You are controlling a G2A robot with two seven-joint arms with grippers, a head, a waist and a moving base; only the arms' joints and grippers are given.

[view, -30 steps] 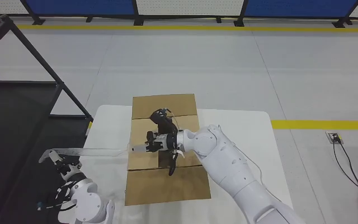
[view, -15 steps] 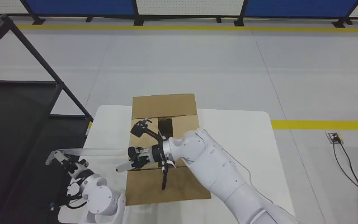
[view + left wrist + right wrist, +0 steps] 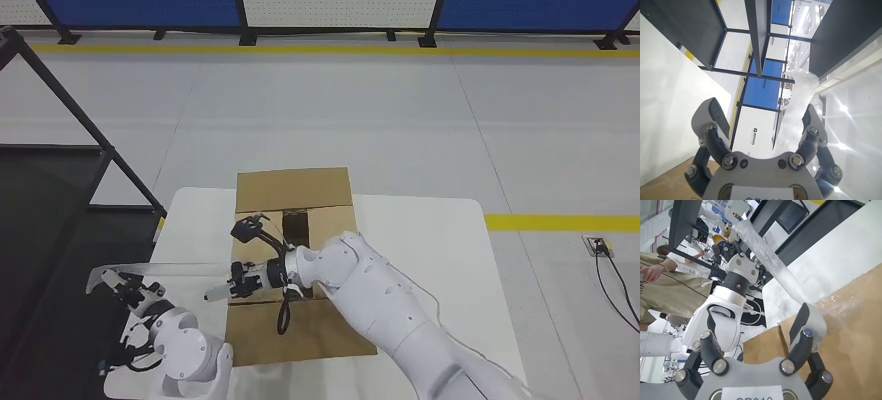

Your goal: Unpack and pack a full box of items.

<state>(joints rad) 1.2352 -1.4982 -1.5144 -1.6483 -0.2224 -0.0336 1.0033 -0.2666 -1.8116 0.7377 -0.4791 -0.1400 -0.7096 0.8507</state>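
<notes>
Nearest the robot, the left gripper (image 3: pixel 761 108) sat at the near left, just off the left edge of the table (image 3: pixel 440 260). Its jaws were spread wide. A clear plastic strip (image 3: pixel 770 264) lay against one pad and was not pinched between the two.

The strip ran from there across to the right gripper (image 3: pixel 232 265), which hung over the near left part of the cardboard box (image 3: pixel 300 335). The right jaws were also wide apart. The strip met the tip of one finger (image 3: pixel 800 317) and trailed on over the cardboard. I could not tell what kept the strip up between the arms.

The box stood mid-table with its flaps folded out flat on the near and far sides. A small dark opening (image 3: pixel 295 220) showed toward the far side, beyond the right arm. Its contents were too dark to make out.

Progress (judgement): early in unpacking.
- The box was opened.
- The plastic strip was the one item seen outside it, and it had not been set down.
- The rest of the unloading and all of the repacking were left to do.
</notes>
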